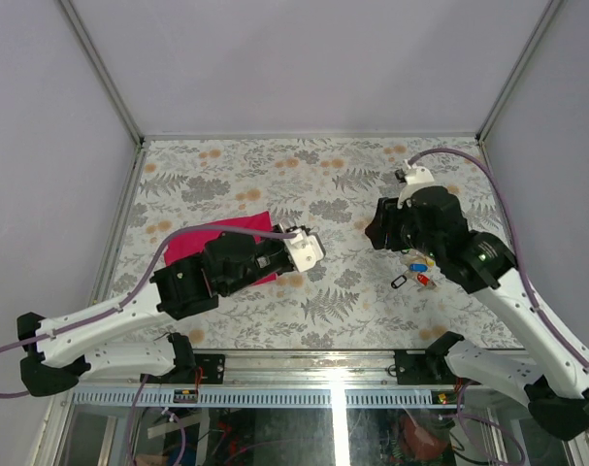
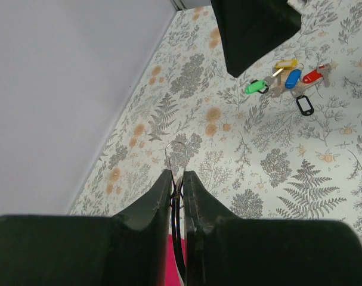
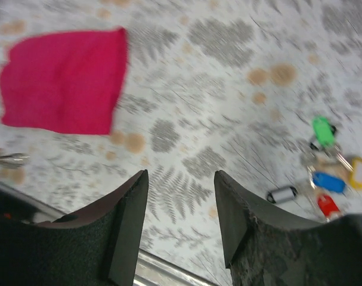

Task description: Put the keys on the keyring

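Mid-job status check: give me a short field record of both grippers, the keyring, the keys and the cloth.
left gripper: shut on the keyring, wire loop poking out past the fingertips
right gripper: open, nothing between its fingers
keys: one loose cluster lying on the table beside the right arm, none seen on the loop
cloth: magenta, flat, partly under the left arm

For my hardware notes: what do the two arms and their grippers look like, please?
Both the left arm and right arm have white links with black joint housings. A thin lilac cable runs along each. The left gripper and right gripper each have two dark, wedge-shaped fingers.
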`<action>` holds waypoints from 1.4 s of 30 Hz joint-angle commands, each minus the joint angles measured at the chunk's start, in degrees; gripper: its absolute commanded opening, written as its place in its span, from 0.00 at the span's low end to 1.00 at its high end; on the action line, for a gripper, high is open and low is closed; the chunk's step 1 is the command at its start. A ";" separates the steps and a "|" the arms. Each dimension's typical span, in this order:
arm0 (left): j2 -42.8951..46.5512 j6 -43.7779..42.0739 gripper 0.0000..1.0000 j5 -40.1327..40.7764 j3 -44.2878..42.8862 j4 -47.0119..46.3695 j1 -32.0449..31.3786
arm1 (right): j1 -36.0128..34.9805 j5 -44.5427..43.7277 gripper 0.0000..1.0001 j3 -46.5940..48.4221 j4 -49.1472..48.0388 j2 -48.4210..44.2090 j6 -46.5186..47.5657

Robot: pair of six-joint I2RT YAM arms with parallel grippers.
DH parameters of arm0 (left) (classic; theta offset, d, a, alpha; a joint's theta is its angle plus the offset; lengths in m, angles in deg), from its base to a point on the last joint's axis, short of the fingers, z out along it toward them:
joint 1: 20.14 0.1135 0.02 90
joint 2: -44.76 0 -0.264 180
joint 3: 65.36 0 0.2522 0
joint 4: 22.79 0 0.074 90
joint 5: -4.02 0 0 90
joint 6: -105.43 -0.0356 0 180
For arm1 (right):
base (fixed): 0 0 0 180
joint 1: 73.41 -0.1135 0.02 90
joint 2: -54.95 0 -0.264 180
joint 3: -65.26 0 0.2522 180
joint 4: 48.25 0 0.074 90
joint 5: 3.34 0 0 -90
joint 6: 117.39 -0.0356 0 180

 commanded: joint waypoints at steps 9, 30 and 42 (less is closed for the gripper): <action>-0.91 0.76 0.00 -1.06 -1.78 -0.31 0.11 | 18.43 5.81 0.52 -10.59 -0.07 9.69 -2.07; -1.35 1.32 0.00 -1.76 -1.29 0.26 0.11 | 40.52 -2.71 0.54 -26.97 -18.08 16.56 -7.43; -0.82 1.32 0.00 -1.25 -0.93 0.13 0.11 | 43.82 2.65 0.57 -29.98 -24.71 24.68 -4.55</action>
